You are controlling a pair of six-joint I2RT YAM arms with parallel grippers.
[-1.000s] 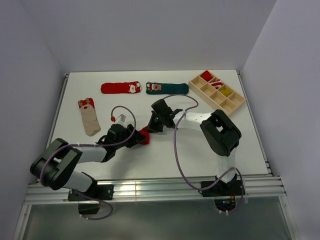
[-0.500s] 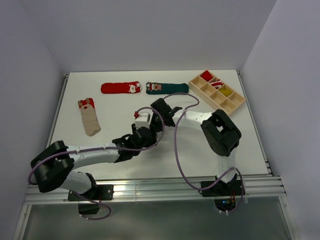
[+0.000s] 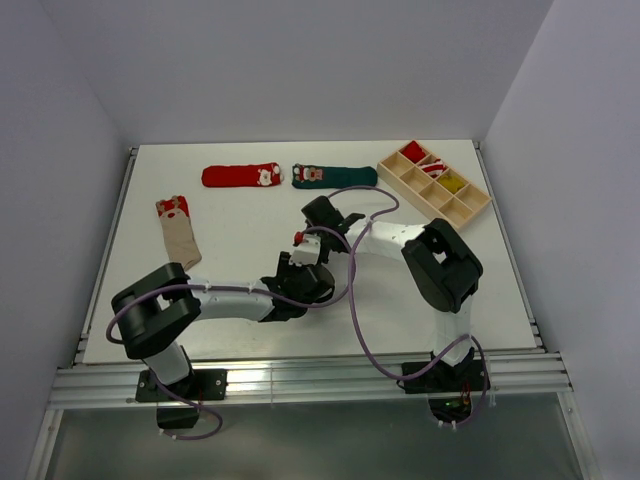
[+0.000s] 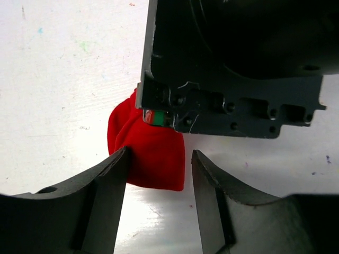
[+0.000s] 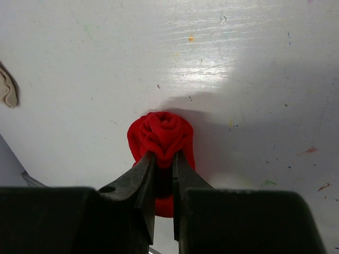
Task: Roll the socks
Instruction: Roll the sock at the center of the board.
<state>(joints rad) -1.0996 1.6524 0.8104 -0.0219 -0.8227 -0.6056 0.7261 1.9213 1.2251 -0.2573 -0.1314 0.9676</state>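
A red sock rolled into a tight ball (image 5: 161, 132) lies on the white table. My right gripper (image 5: 163, 154) is shut on its near folds, pinning it to the table. In the left wrist view the same roll (image 4: 151, 153) sits between the open fingers of my left gripper (image 4: 159, 153), against the left finger (image 4: 108, 174) and apart from the right one. The right gripper's black body hangs just above it. In the top view both grippers, left (image 3: 303, 268) and right (image 3: 316, 232), meet mid-table and hide the roll.
Flat socks lie at the back: a red one (image 3: 240, 176), a green one (image 3: 335, 176) and a beige one (image 3: 178, 233) at the left. A wooden divided box (image 3: 480, 205) holding rolled socks stands at the back right.
My left arm has turned its gripper, and its open jaws now straddle the red roll. The right gripper has stayed shut on the roll in place.
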